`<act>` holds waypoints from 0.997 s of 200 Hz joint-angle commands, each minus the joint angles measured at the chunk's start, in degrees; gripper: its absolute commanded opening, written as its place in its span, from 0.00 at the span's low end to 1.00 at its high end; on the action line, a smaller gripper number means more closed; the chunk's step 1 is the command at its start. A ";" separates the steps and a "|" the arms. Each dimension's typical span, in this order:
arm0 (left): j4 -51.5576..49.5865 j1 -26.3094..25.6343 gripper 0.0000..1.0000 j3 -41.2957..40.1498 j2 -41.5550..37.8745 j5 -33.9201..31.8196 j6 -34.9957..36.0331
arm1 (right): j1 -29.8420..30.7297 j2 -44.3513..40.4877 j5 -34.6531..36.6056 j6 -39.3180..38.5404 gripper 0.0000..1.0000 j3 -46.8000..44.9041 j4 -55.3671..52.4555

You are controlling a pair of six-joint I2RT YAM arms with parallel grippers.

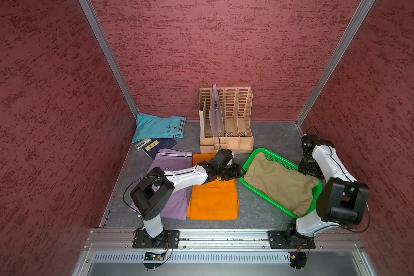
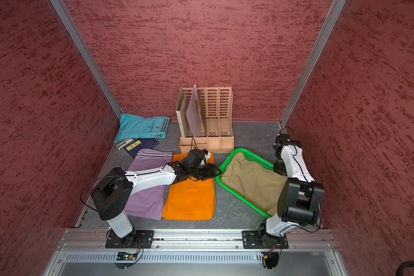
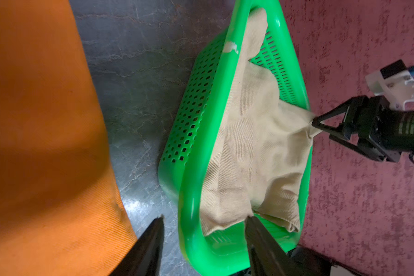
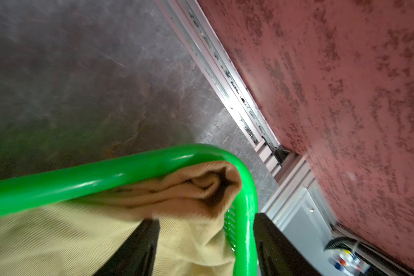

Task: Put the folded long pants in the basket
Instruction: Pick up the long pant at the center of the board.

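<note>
Khaki-tan pants [image 1: 280, 184] are seen lying inside the green basket [image 1: 276, 159], with both grippers parted.

The left gripper [image 3: 204, 218] is held open at the basket's near-left corner; the rim is straddled by its fingers, one tip is seen at a cloth corner, and nothing is clamped. The right gripper [image 4: 206, 217] is likewise spread over the opposite rim, with khaki cloth and rim lying between its fingers but not pinched. In the left wrist view the cloth is drawn to a peak at that gripper's tip. The orange pants [image 1: 213, 203] and lilac pants [image 1: 177, 208] are laid side by side on the table [image 1: 251, 205], left of the basket. The turquoise pants [image 1: 158, 126] are found in the far left corner.
</note>
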 commanded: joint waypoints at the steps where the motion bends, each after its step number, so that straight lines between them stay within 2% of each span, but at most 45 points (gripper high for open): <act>1: -3.10 0.87 0.70 1.36 -6.51 -2.89 4.52 | 1.31 -9.07 -12.39 -2.48 0.71 1.87 4.13; 33: -8.96 4.56 0.75 -4.41 -16.65 -6.12 5.01 | 8.77 -18.78 -35.80 -3.13 0.69 -3.70 13.32; 60: -16.73 7.63 0.78 -11.02 -25.10 -9.21 3.97 | 22.68 -21.62 -42.15 0.41 0.68 -9.34 21.22; 86: -22.00 10.27 0.78 -16.31 -30.83 -9.44 3.00 | 37.12 -20.49 -40.65 2.61 0.67 -14.10 30.28; 104: -24.03 12.81 0.78 -19.59 -35.24 -10.61 2.80 | 44.97 -17.64 -36.26 4.23 0.67 -15.38 35.41; 116: -24.61 15.60 0.78 -21.58 -37.11 -9.38 2.06 | 48.78 -15.14 -35.92 4.84 0.67 -15.56 38.57; 129: -26.17 18.01 0.78 -22.28 -37.20 -7.23 1.91 | 52.92 -12.05 -32.37 5.13 0.67 -13.52 37.83; 157: -31.77 17.64 0.77 -21.94 -35.78 -8.10 3.78 | 59.87 -7.50 -30.99 5.84 0.61 -13.15 38.02; 185: -32.01 17.99 0.77 -23.77 -35.34 -9.05 3.22 | 65.69 -6.78 -29.55 5.29 0.61 -17.05 40.03; 199: -30.86 18.34 0.77 -24.43 -34.21 -8.17 3.17 | 69.64 -7.23 -29.70 1.79 0.64 -18.83 41.95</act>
